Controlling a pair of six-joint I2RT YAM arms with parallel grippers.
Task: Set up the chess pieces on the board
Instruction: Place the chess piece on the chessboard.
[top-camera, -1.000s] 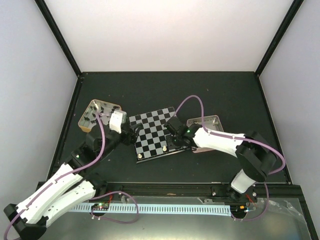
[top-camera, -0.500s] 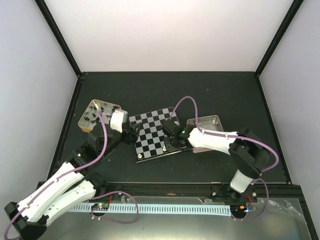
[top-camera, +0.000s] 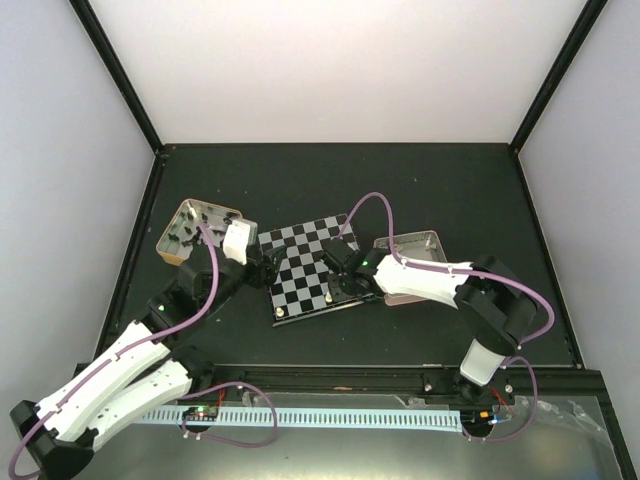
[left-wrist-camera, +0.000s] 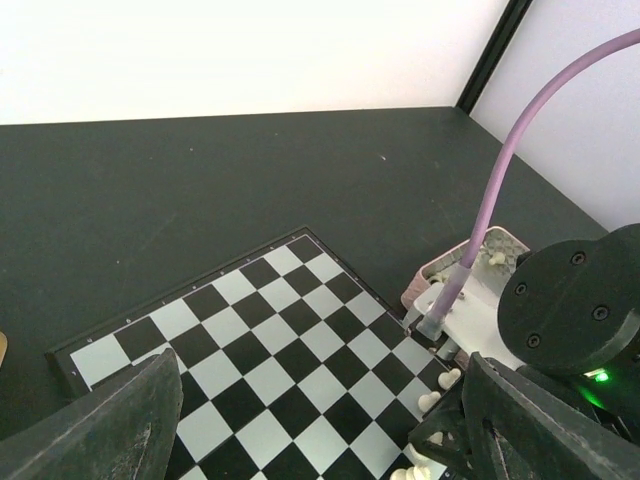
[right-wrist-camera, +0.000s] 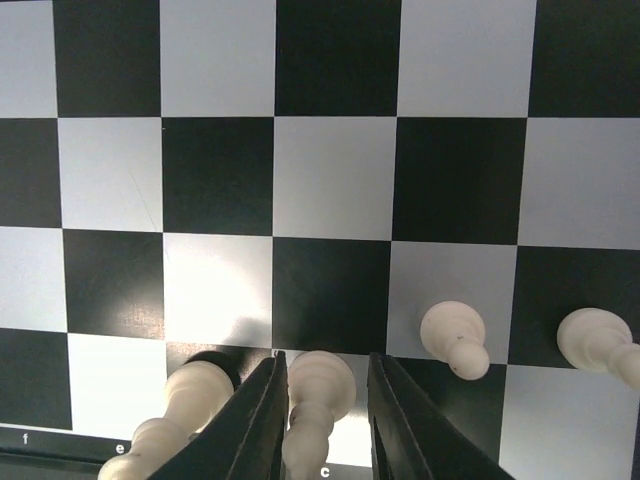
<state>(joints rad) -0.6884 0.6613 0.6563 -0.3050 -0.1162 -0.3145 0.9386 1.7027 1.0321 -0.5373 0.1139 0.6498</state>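
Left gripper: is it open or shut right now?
Open. In the left wrist view the left gripper has its fingers wide apart, nothing held between them, only the board beyond.

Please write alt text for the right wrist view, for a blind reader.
The right gripper has its fingers either side of a cream-white chess piece at the edge of the board. Three more white pieces stand nearby.
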